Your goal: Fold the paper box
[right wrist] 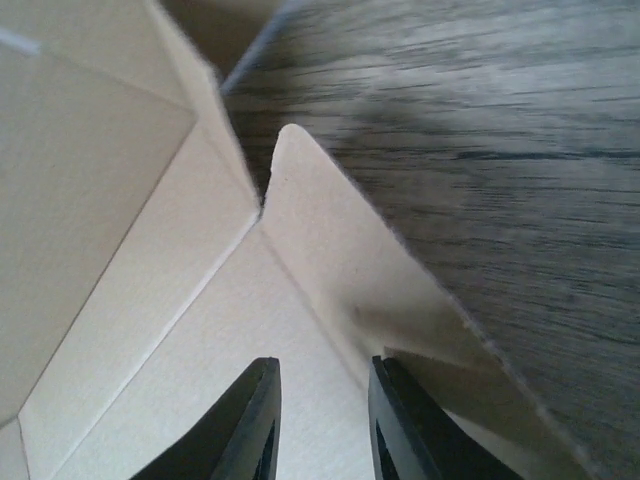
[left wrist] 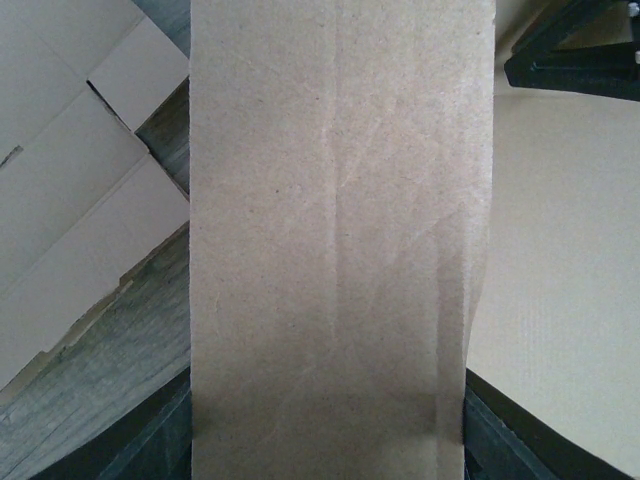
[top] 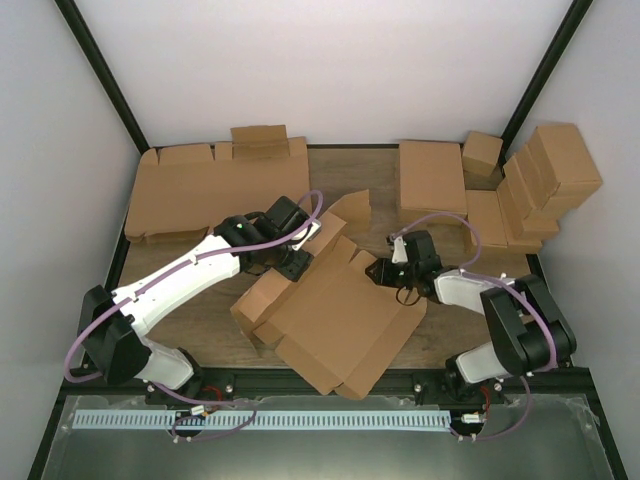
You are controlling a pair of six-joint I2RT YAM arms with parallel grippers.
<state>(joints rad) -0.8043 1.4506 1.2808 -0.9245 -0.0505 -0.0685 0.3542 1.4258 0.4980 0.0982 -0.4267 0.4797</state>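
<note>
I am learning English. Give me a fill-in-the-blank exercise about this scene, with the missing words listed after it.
1. The box lies on a ___ table.
2. The finished boxes are piled at the table's far ___ corner.
3. The cables along the arms are ___ in colour.
4. The flat blanks lie on the far ___ side of the table.

Missing words: wooden; right; purple; left

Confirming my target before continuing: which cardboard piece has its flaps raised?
The paper box at centre front, lying askew with flaps standing up. The blanks at back left lie flat, and the small boxes at back right are closed up.
</note>
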